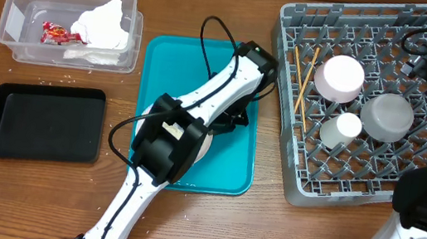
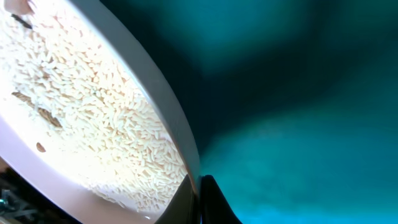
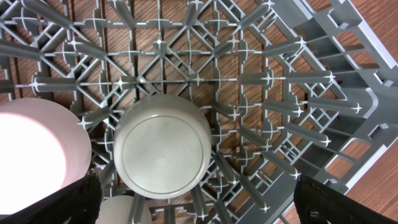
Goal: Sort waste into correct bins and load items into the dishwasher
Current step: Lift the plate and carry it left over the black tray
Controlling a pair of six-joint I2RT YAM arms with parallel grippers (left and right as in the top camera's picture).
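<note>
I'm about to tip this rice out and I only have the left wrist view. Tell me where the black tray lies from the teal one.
Observer: The black tray lies beside the teal tray, toward the left edge of the overhead picture, with a gap between them.
Operator: Report what is in it.
Observer: Nothing that I can see. The napkins and the wrapper are in the clear tub beyond it.
Operator: Now give me the rack.
Observer: The dish rack already holds the pink bowl, the other bowl, the cup and the chopsticks.
</note>
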